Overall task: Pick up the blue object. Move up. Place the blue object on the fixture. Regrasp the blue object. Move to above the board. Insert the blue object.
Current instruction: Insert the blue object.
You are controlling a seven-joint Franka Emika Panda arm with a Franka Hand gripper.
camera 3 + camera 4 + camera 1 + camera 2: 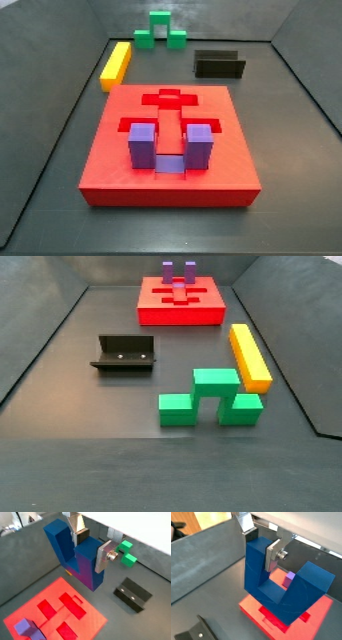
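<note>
Two silver fingers [273, 556] of hand [90, 546] clamped on one prong of blue object [77, 554], held clear above the floor in both wrist views, red board [57, 612] below. Purple block [163, 145] seated in board. Black fixture [126, 353] empty, well apart from board. Green block [207, 396] beside yellow bar [249, 355]. No legible writing seen.

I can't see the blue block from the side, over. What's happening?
Gripper shut on blue object, high above the board. Purple block already sits in the board. Fixture holds nothing.
</note>
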